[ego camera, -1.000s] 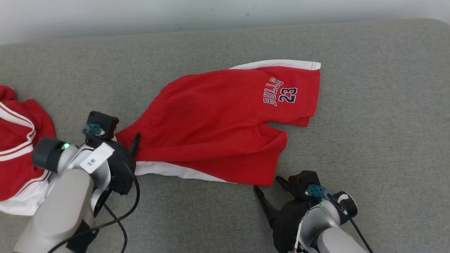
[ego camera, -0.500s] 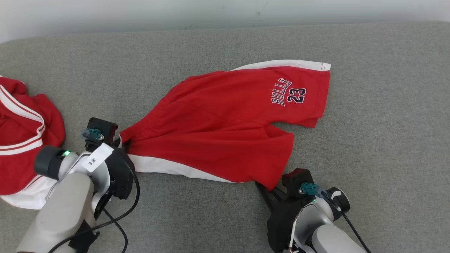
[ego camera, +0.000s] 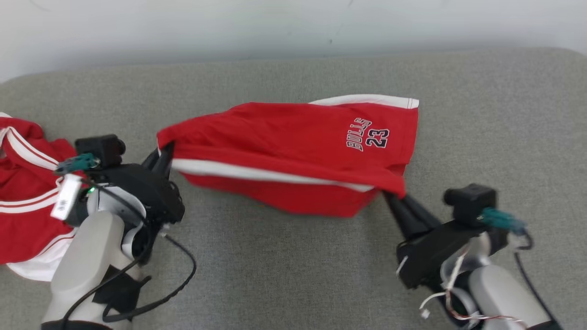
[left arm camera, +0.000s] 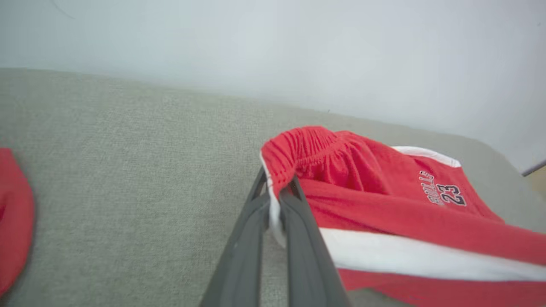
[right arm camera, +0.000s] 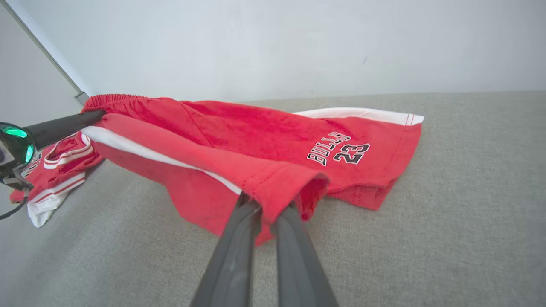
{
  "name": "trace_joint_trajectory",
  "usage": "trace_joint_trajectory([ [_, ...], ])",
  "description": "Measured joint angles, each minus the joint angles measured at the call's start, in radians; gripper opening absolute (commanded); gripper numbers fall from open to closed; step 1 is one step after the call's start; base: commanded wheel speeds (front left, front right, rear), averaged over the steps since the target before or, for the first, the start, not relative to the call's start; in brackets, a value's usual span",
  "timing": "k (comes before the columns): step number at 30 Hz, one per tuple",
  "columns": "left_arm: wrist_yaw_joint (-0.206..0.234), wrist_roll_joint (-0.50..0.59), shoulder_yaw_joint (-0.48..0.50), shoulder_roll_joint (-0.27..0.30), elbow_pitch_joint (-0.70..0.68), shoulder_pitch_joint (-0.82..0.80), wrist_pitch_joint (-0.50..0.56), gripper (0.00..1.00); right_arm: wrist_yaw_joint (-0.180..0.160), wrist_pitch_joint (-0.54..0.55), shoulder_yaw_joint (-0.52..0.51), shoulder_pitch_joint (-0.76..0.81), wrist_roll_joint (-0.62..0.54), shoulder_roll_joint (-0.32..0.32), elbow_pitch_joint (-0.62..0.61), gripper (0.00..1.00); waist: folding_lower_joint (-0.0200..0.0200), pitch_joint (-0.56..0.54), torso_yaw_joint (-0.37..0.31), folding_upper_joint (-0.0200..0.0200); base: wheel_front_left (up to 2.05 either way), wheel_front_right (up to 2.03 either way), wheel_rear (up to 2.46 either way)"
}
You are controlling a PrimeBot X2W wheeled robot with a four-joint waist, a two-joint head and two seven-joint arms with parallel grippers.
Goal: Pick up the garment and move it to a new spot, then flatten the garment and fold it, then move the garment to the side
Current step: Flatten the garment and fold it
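now both grippers pinch the red shorts above the couch.

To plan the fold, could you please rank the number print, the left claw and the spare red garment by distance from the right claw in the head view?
1. Number print, on the shorts just beyond the right claw.
2. Left claw, across the shorts.
3. Spare red garment, far left.

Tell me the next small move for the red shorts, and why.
Probably raise both arms together: the left pincer and right pincer are shut on the near edge of the shorts, yet the far printed leg lies on the grey cushion.
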Motion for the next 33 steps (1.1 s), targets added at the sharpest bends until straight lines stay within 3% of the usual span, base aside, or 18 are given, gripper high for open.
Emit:
trace_joint_trajectory([
  [6,0.000,-0.092,0.069,-0.047,-0.038,0.004,-0.063,0.00,0.001,-0.010,-0.076,0.029,0.042,-0.038,-0.100,0.00,-0.0001,-0.042,-0.001,0.0000,0.00,0.00,0.00],
  [13,-0.001,-0.172,0.104,-0.071,-0.185,0.111,-0.128,0.00,0.043,-0.007,-0.117,0.121,0.137,-0.067,-0.261,0.00,-0.0001,-0.092,-0.011,0.0000,0.00,0.00,0.00],
  [19,-0.002,-0.285,0.107,-0.081,-0.499,0.244,-0.154,0.00,0.061,-0.027,-0.214,0.188,0.257,-0.089,-0.523,0.00,-0.0001,-0.132,-0.026,-0.0001,0.00,0.00,0.00],
  [23,-0.002,-0.352,0.091,-0.090,-0.709,0.307,-0.118,0.00,0.049,-0.030,-0.287,0.175,0.292,-0.103,-0.639,0.00,-0.0002,-0.141,-0.040,-0.0002,0.00,0.00,0.00],
  [27,0.008,-0.363,0.074,-0.090,-0.742,0.309,-0.054,0.00,0.031,0.044,-0.268,0.101,0.298,-0.122,-0.543,0.00,-0.0001,-0.120,-0.046,-0.0003,0.00,0.00,0.00],
  [33,0.132,-0.363,0.104,-0.096,-0.539,0.113,-0.001,0.00,-0.002,0.132,-0.159,-0.273,0.277,-0.077,-0.182,0.00,0.0001,-0.053,-0.052,0.0000,0.00,0.00,0.00],
])
